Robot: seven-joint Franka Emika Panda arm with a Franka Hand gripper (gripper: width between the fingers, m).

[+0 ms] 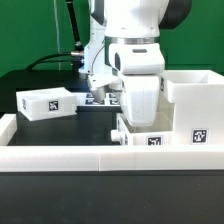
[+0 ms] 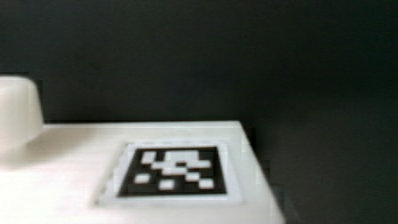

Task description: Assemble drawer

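Nearest, across the frame's lower part, runs one low white wall (image 1: 60, 158). Just behind it sit one small tray (image 1: 135, 140), right of centre, and one large case (image 1: 195, 105) at the right edge. The gripper (image 1: 140, 112) hangs over that tray. Its fingers are hidden, so I cannot tell whether they are spread or pressed together. A second tray (image 1: 45, 104) lies farther back, mid-left. Each of the three parts shows at least one tag (image 1: 197, 137).
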